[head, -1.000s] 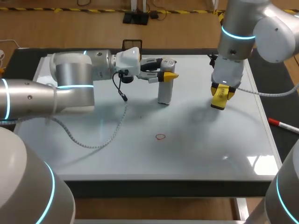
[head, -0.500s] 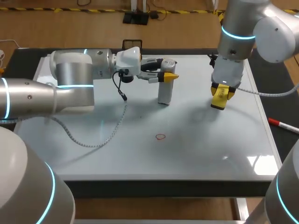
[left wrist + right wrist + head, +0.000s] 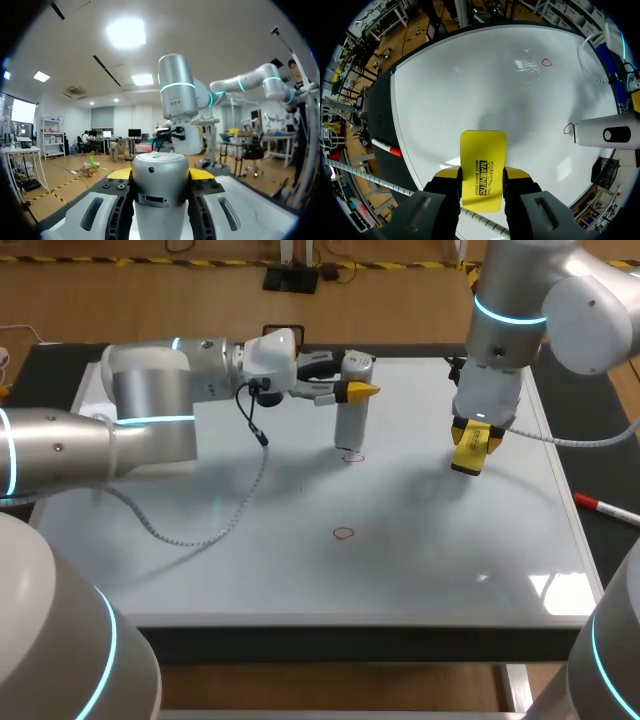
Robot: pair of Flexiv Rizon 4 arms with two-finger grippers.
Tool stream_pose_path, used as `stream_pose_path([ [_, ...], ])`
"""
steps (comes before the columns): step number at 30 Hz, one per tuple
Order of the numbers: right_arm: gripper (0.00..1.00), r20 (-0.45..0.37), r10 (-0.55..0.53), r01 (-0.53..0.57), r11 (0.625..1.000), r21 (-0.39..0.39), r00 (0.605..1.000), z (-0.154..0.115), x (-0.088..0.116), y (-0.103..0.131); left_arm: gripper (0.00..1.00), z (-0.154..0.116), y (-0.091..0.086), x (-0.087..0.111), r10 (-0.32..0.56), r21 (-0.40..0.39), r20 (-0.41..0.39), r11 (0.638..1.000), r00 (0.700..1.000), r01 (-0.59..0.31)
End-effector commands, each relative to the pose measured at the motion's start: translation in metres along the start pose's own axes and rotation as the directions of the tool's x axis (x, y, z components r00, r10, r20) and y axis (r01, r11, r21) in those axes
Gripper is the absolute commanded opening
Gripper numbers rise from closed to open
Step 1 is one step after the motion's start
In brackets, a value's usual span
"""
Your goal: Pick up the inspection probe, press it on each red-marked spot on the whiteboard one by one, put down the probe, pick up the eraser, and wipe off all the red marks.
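Observation:
A silver cylindrical probe [image 3: 351, 405] stands upright over the far middle of the whiteboard [image 3: 450, 560], with my left gripper [image 3: 352, 390] shut on its upper part. Its tip hangs just above a small red mark [image 3: 352, 455]. In the left wrist view the probe [image 3: 160, 195] fills the gap between the yellow tips of my left gripper [image 3: 160, 175]. A second red mark [image 3: 344, 534] lies nearer the front. My right gripper [image 3: 473, 445] is shut on the yellow eraser [image 3: 472, 452] above the board's far right. The right wrist view shows the eraser [image 3: 482, 170], both red marks [image 3: 546, 62] [image 3: 568, 129] and the probe [image 3: 607, 134].
A red-and-white marker pen [image 3: 605, 507] lies on the black mat right of the whiteboard, also seen as the pen [image 3: 385, 146]. A cable [image 3: 240, 510] from my left arm droops over the board's left half. A small black object [image 3: 283, 333] sits at the far edge.
My left gripper has moved the probe up and slightly back, uncovering a red mark beneath its tip. The right arm and the eraser have stayed put.

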State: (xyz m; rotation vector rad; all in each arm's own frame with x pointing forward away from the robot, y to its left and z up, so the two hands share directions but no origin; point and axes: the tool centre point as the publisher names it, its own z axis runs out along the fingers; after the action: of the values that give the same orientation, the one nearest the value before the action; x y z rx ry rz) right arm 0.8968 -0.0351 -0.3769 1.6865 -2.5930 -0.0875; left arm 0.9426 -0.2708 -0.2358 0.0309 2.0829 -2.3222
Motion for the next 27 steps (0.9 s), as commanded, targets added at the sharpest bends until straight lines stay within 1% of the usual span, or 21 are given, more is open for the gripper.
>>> stream_pose_path([
  [1,0.00,-0.002,-0.001,0.001,1.000,0.002,1.000,-0.001,0.000,0.000,0.00,-0.014,-0.010,0.000,-0.002,0.005,0.012,1.000,1.000,0.002],
  [7,0.00,-0.002,-0.001,0.001,1.000,0.002,1.000,-0.001,0.000,0.000,0.00,-0.034,-0.026,-0.007,0.002,0.023,0.036,1.000,0.999,-0.003],
  [8,0.00,-0.002,-0.001,0.001,1.000,0.002,1.000,-0.001,0.000,0.000,0.00,-0.039,-0.028,-0.009,-0.001,0.036,0.043,0.999,0.999,0.000],
  [10,0.00,-0.002,-0.001,0.001,1.000,0.002,1.000,-0.001,0.000,0.000,0.00,-0.050,-0.032,-0.011,0.004,0.033,0.057,0.999,0.998,-0.006],
  [15,0.00,-0.002,-0.001,0.001,1.000,0.002,1.000,-0.001,0.000,0.000,0.00,-0.082,-0.040,-0.017,0.000,0.052,0.099,0.999,0.995,-0.005],
  [20,0.00,-0.002,-0.001,0.001,1.000,0.002,1.000,-0.001,0.000,0.000,0.00,-0.115,-0.045,-0.021,-0.002,0.050,0.140,0.999,0.990,-0.005],
  [27,0.00,-0.002,-0.001,0.001,1.000,0.002,1.000,-0.001,0.000,0.000,0.00,-0.156,-0.052,-0.025,0.003,0.043,0.177,0.999,0.984,-0.011],
])
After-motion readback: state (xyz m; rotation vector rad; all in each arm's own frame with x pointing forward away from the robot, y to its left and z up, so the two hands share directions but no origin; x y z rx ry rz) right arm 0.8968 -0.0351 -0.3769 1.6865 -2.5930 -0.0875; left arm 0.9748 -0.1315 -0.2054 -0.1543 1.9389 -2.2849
